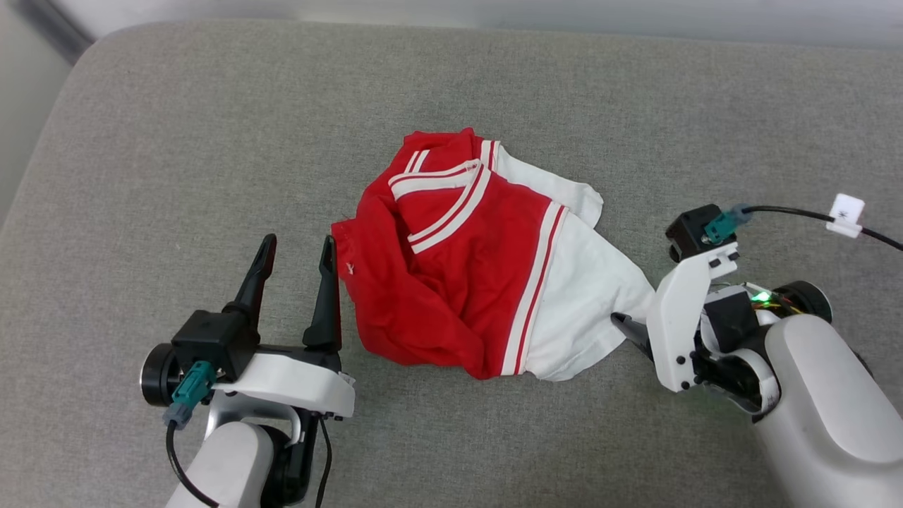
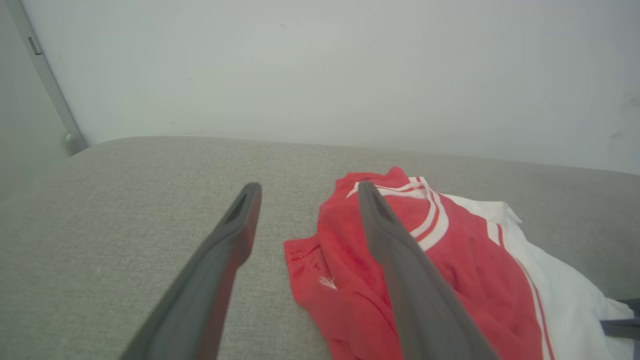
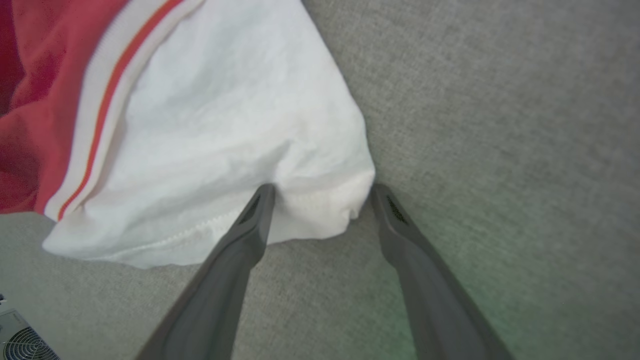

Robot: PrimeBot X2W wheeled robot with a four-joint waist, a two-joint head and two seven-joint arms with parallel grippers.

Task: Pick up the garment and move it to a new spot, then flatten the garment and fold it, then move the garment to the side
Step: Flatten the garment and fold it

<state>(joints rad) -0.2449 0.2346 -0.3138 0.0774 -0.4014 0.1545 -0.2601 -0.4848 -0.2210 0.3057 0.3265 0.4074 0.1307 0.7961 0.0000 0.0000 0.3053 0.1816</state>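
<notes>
Garment [image 1: 458, 282] crumpled at middle of grey cushion [image 1: 176, 141]; red body left, white sleeve [image 1: 585, 296] right. Left hand [image 1: 298, 242] released, fingers spread, just beside garment's left edge. Right hand [image 3: 322, 189] released, fingers straddling sleeve's right corner: one fingertip over fabric, other just beside it. Nothing gripped.

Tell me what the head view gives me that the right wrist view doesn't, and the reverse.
Head view: the whole crumpled garment and the open left gripper beside its red edge. Right wrist view: close up, the open right gripper straddling a corner of the white sleeve, plus a fan grille. Both: sleeve, striped trim, grey cushion.
</notes>
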